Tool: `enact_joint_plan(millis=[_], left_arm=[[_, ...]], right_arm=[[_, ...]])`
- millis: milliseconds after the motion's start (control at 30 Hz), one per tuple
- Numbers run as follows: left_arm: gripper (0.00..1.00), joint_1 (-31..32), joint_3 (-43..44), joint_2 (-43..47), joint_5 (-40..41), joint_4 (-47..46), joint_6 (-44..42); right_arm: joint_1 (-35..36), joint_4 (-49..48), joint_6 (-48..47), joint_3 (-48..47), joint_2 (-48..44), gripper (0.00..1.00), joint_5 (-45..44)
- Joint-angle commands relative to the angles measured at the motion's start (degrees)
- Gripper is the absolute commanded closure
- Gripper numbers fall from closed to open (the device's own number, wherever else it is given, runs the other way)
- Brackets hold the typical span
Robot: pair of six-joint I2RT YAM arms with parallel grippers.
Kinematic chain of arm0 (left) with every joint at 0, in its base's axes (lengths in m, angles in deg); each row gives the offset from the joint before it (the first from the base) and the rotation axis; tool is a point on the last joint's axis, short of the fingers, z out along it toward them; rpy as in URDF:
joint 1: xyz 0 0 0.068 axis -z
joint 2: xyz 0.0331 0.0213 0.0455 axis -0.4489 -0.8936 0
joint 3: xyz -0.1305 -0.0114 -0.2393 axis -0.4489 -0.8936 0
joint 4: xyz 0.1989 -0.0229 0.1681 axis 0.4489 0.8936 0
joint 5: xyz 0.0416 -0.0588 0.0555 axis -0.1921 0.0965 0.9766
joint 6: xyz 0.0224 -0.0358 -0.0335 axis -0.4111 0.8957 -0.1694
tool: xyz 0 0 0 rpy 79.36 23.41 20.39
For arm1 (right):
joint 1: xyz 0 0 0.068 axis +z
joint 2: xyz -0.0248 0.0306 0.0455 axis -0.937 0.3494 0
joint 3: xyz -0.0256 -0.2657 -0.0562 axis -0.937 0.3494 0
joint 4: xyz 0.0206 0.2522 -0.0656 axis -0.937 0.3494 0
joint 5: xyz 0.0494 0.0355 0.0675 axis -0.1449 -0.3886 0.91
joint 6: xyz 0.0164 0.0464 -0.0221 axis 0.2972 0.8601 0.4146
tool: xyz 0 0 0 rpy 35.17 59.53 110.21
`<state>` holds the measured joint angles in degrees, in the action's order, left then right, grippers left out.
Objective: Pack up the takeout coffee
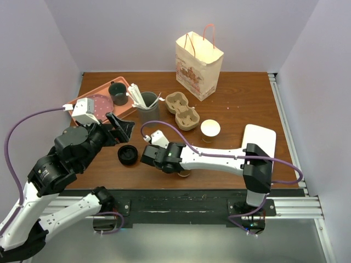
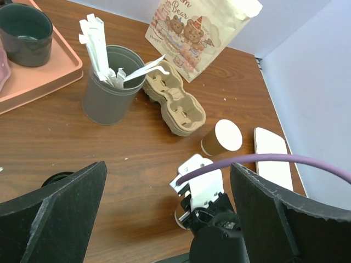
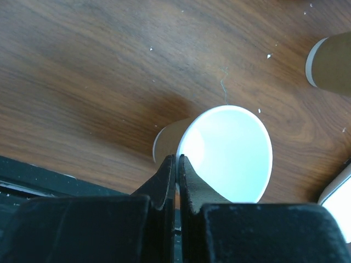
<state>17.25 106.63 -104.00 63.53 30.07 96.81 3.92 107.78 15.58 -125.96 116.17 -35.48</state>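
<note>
1. At the far left of the wooden table (image 1: 241,98), a salmon-pink tray (image 2: 33,82) holds a dark mug (image 1: 118,93).
2. Just in front of the tray, the left claw (image 2: 167,166) hangs above the wood with its two black fingers spread wide apart and nothing between them.
3. Near that claw, toward the front edge, a round black lid (image 1: 128,155) lies flat on the wood.
4. Behind the lid stands a grey tumbler (image 1: 147,109) stuffed with white wrapped utensils.
5. Right beside the tumbler lies a brown cardboard cup carrier (image 1: 182,110) with its holes unfilled. A cream paper bag (image 1: 198,66) printed with bears, with pink handles, stands behind it.
6. In front of the carrier and near the front edge, the right claw (image 3: 176,159) points down with its fingers pressed together. They pinch the rim wall of a paper cup (image 3: 230,153).
7. That cup has tan-brown sides, a clean white inside and a thin round rim, with no lid on it. From above it is almost hidden under the arm. I cannot tell whether its base touches the wood.
8. Further right, a second cup (image 1: 210,129) of the same look stands upright by itself, just right of the carrier and outside its holes.
9. At the right side, a white rounded board (image 1: 259,139) lies flat.
</note>
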Motion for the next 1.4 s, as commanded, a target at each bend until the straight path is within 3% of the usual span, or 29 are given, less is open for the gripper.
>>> enact_joint_plan(millis=[0, 167, 300, 400, 500, 633, 833, 1067, 1367], left_arm=[[0.00, -0.15, 0.05, -0.30, 2.52, -0.17, 0.46], [0.00, -0.15, -0.91, -0.83, 2.25, 0.19, 1.33], [0.00, -0.06, -2.58, -0.83, 2.17, 0.54, 2.21], [0.00, -0.15, -5.21, -0.83, 1.47, 0.45, 2.91], [0.00, -0.15, -8.46, -0.92, -1.94, -0.86, 2.31], [0.00, -0.15, -11.63, -1.36, -6.44, -1.92, 2.56], [0.00, -0.15, -11.29, -1.10, -8.03, -0.26, 1.95], [0.02, -0.15, -10.76, 0.22, -7.15, 0.89, 2.48], [0.07, -0.15, -13.13, -1.97, -7.33, 4.05, 5.38]], right_arm=[[1.15, -4.60, 3.18, 1.40, -1.04, 0.93, -3.93], [1.41, -5.40, 4.85, 2.12, -3.15, 0.66, -0.68], [1.41, -2.85, 5.30, -2.18, -7.01, 0.57, 2.49], [0.10, 0.05, 5.03, -6.67, -9.30, 0.56, 1.96], [-6.57, 3.40, 5.56, -7.39, -11.14, 0.57, 3.01], [-18.59, 2.35, -3.19, -2.83, -15.62, 0.58, 5.20], [-30.21, -2.22, -16.92, 3.07, -16.43, 0.55, 9.95], [-35.32, -7.67, -24.76, 5.28, -11.42, 0.53, 17.42], [-38.58, -12.86, -30.04, 4.40, -3.86, 0.55, 19.54]])
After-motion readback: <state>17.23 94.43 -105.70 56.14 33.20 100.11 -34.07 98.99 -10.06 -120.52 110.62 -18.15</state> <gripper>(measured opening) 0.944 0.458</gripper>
